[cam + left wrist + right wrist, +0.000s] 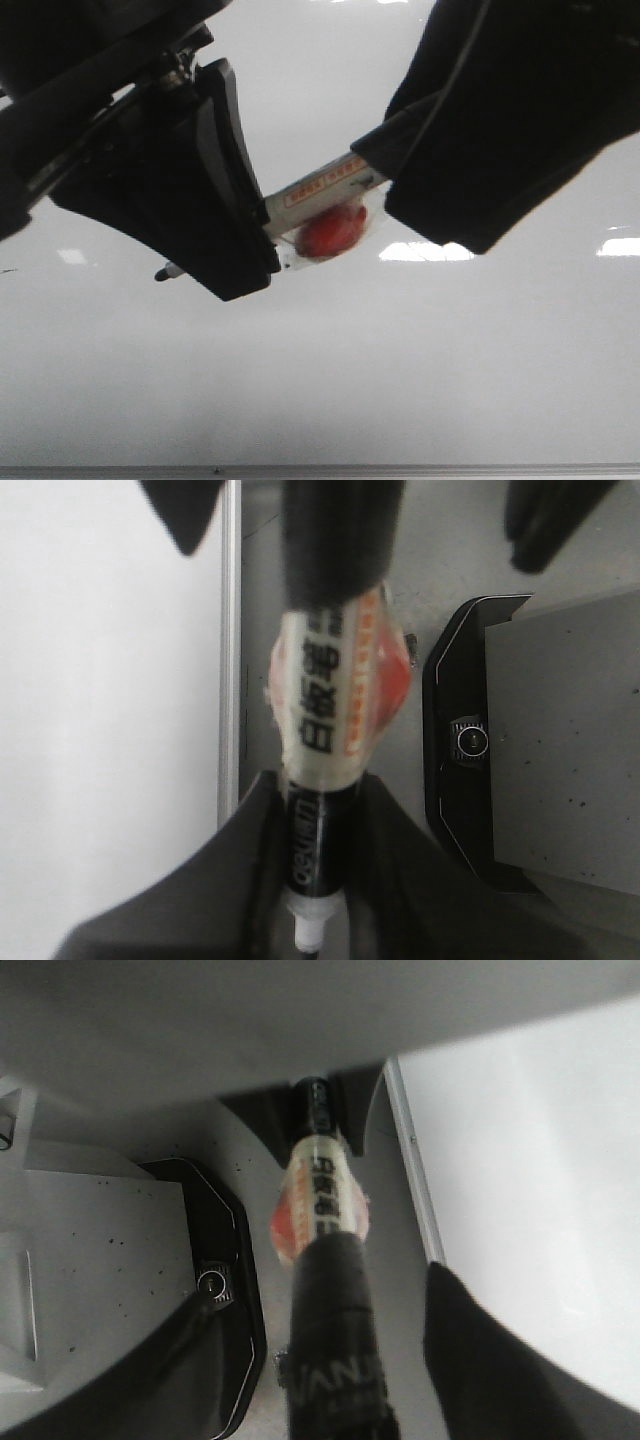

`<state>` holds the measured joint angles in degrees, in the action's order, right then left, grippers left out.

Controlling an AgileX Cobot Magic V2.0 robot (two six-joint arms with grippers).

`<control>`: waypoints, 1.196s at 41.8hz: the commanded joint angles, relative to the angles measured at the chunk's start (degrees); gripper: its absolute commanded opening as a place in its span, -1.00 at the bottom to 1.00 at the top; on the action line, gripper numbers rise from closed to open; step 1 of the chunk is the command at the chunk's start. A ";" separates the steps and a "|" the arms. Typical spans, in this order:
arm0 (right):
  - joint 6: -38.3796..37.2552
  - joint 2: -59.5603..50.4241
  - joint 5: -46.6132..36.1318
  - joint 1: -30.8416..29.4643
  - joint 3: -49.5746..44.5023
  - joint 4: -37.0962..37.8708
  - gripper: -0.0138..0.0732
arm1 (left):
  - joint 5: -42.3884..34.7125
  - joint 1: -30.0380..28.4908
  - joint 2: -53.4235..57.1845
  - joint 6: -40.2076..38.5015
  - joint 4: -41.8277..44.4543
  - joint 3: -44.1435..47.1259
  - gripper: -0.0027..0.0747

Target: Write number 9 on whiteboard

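Whiteboard partly hidden by both claws, the left one gripping marker.

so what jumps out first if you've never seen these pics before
A marker with a white label and a red-orange blob on its barrel, spanning the middle of the front view between both arms. The left gripper clamps its tip end, while the right gripper reaches to its back end. Behind them lies the glossy whiteboard, with no drawn 9 visible.
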<state>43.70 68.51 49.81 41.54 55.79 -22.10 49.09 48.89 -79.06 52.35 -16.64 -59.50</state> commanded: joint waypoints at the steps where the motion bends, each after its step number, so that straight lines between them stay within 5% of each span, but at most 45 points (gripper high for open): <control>1: 0.75 -0.76 -3.27 0.18 2.04 -2.25 0.12 | -2.26 0.44 1.48 -0.01 -1.67 -1.75 -0.98; 8: 0.75 -0.75 -4.06 0.18 2.04 -2.37 -0.06 | -3.40 0.44 1.48 -0.01 -1.67 -1.75 -0.98; 17: 0.75 -0.75 -3.69 0.18 2.04 -2.81 -0.56 | -4.13 0.44 1.48 -0.01 -1.67 -1.75 -0.95; 28: 0.70 -0.83 -1.75 0.13 2.04 -2.38 -0.77 | -4.67 0.44 2.89 -0.78 -0.84 -1.75 0.02; 33: -2.18 -2.50 -0.45 -0.82 2.22 1.31 -0.77 | -4.34 -1.03 6.74 -5.57 1.72 -1.75 0.20; 42: -18.18 -8.71 1.67 -9.48 4.02 14.03 -0.77 | -2.85 -10.96 16.62 -12.74 3.32 -1.12 0.21; 50: -27.50 -16.66 -5.38 -21.94 -1.17 9.32 -0.77 | -3.85 -23.51 25.45 -19.58 3.32 3.47 0.20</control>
<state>19.25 55.57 50.89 23.43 55.77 -9.29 48.33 29.48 -57.11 36.68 -12.60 -56.31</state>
